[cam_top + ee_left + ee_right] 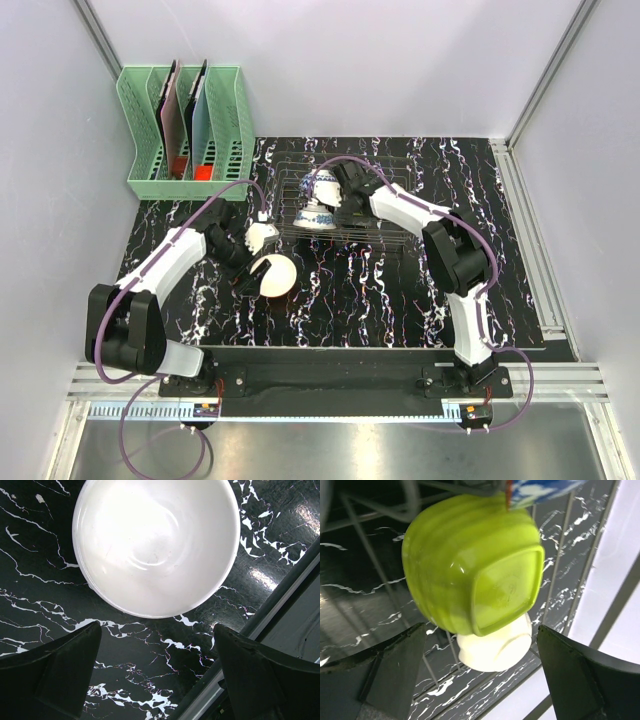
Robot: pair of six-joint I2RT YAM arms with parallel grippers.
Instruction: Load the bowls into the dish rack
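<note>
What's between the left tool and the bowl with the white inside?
Only bare black marbled table. The left wrist view shows the left tool open and short of the bowl, with no object in the gap.

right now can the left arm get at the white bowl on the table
Probably yes: the left pincer hangs open right by the white bowl, which sits upright and uncovered, nothing between them.

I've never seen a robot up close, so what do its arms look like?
Both the left arm and right arm are chunky white shells joined by black joints, on black bases. A thin purple cable loops along each. The left pincer and right pincer each end in two dark wedge-shaped fingers. No markings are readable.
</note>
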